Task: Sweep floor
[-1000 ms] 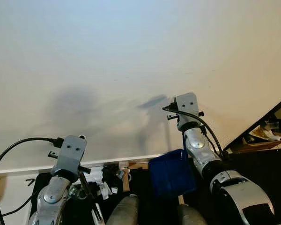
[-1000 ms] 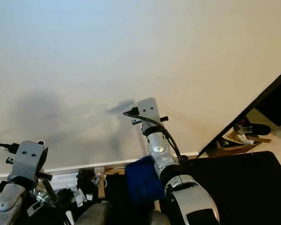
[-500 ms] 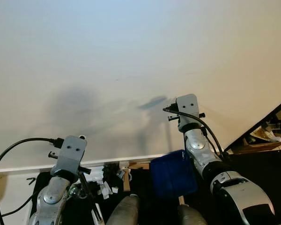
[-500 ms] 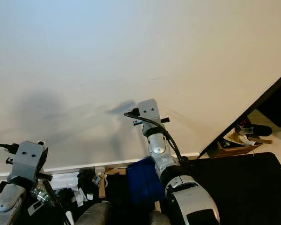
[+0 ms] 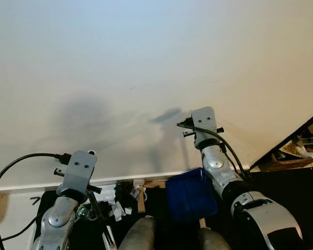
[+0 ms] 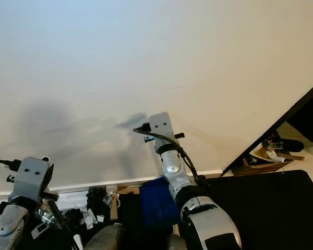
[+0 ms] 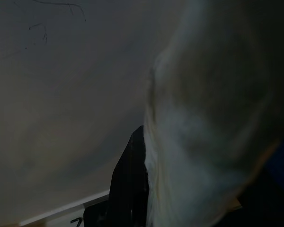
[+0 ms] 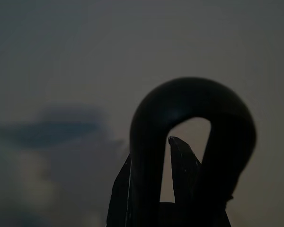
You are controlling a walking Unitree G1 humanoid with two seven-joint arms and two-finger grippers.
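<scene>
**Mia:** What is the biggest thing here?

**Ben:** The big plain cream wall [image 5: 146,62]. Under it runs a long white baseboard [image 5: 156,176], and under that is the dark black floor mat [image 6: 271,203].

**Mia:** Where are the robot's arms?

**Ben:** Both are lifted up in front of the wall. The right end effector [image 8: 151,170] is high and points at the wall, with the black loop end of a long handle in its fingers [image 8: 182,158]. I cannot tell if it is wide or narrow. The left end effector [image 5: 99,211] is lower, but well above the floor. I cannot tell how it stands either, because its wrist view is dark and blurry.

**Mia:** What is there to sweep?

**Ben:** A little pile of white and black scraps [image 5: 117,200] on the floor, touching the baseboard. It spreads sideways along the wall. It lies below the left end effector, on the inner side, so I think the left arm is the nearer one.

**Mia:** And that blue thing?

**Ben:** It is a flat blue plastic piece [image 5: 190,195], maybe a dustpan. It sits low between the arms, right beside the right arm and far below the right end effector. I think that arm already holds it by its long handle.
</scene>
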